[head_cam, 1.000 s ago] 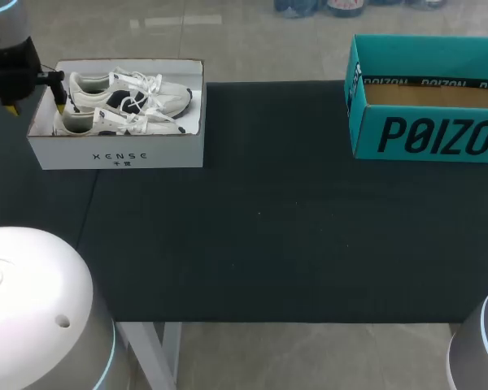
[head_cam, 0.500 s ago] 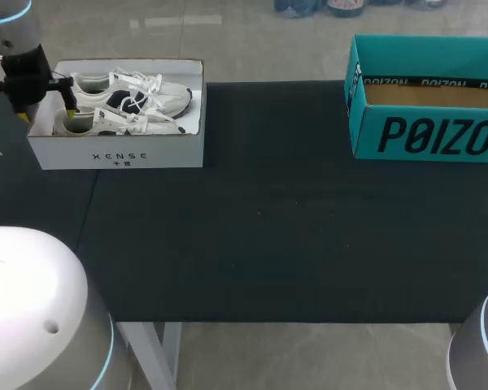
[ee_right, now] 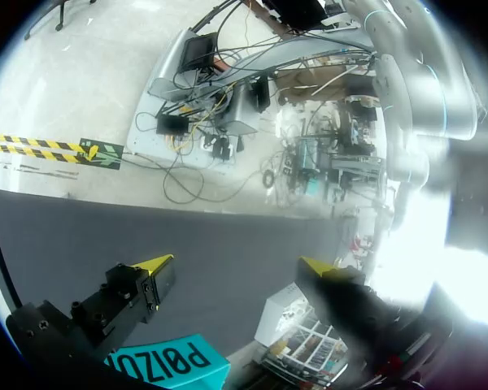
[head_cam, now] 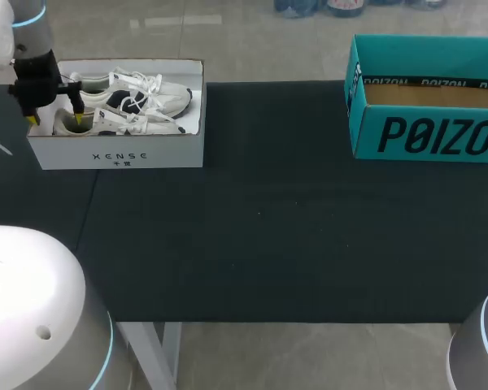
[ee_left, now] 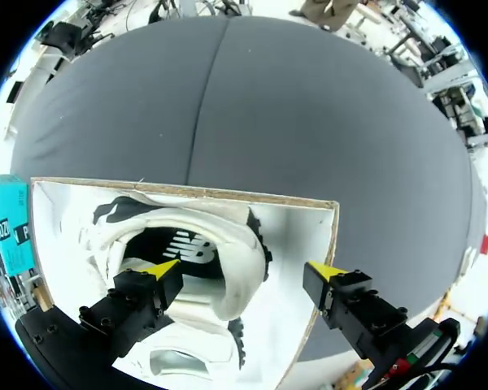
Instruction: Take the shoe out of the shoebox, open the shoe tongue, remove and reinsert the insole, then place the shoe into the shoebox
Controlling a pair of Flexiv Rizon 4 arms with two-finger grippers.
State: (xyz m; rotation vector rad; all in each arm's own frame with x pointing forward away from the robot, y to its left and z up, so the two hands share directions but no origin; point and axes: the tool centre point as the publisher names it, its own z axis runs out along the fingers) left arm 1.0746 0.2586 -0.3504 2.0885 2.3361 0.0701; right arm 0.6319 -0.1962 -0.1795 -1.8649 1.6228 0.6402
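A white shoebox stands at the table's far left with two white and navy shoes lying in it. My left gripper hangs open over the box's left end, above the shoes' heels. In the left wrist view the left gripper straddles the heel of one shoe: one fingertip is over its dark opening, the other over the box's wall. Neither finger touches the shoe. My right gripper is open and empty, high above the table, with a teal box below it.
An open teal box stands at the far right of the black mat. The mat stretches wide between the two boxes. The arms' white bases fill the lower corners of the head view.
My left gripper has moved right and down, from outside the white box's left end to over the shoes' heels. The shoes and boxes have not moved.
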